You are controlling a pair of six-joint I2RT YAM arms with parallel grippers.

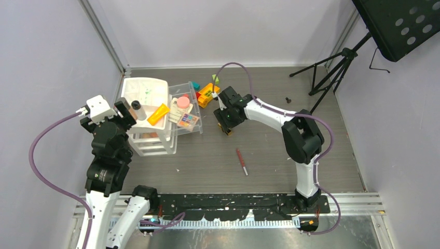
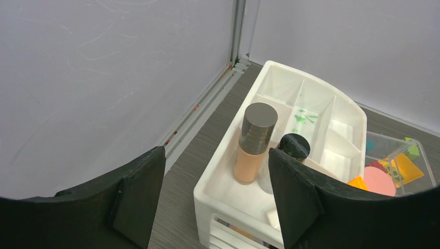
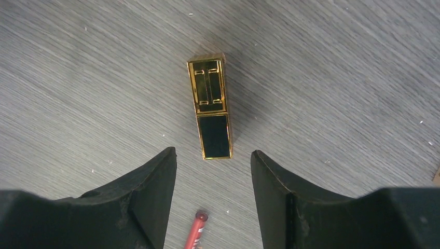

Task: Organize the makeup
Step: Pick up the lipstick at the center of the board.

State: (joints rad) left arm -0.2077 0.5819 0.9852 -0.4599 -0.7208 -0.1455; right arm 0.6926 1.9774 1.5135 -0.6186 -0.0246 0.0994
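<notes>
Lipstick (image 3: 212,111) is the piece in hand: the gold-and-black case lies flat on the table (image 3: 337,78), well apart from the white organizer (image 2: 207,199) where most of the makeup already sits. We judge the step to be the approach for a pick, not yet a grasp.

The right pincer (image 3: 212,154) hangs over it with its jaws spread and nothing between them. In the wrist view the case runs lengthwise away from the fingers, its black end lining up with the gap between the tips and its gold end farther out, so the jaws would close across its narrow width. How high the tips stand above the table we cannot tell.

Next we would need to go straight down, centre along the case, and close firmly — the glossy sides look slippery. The red pencil (image 3: 196,228) lies near, loose on the table.

The left pincer (image 2: 216,155) is also spread and empty, hovering beside the organizer, facing a beige bottle (image 2: 254,145) standing inside.
</notes>
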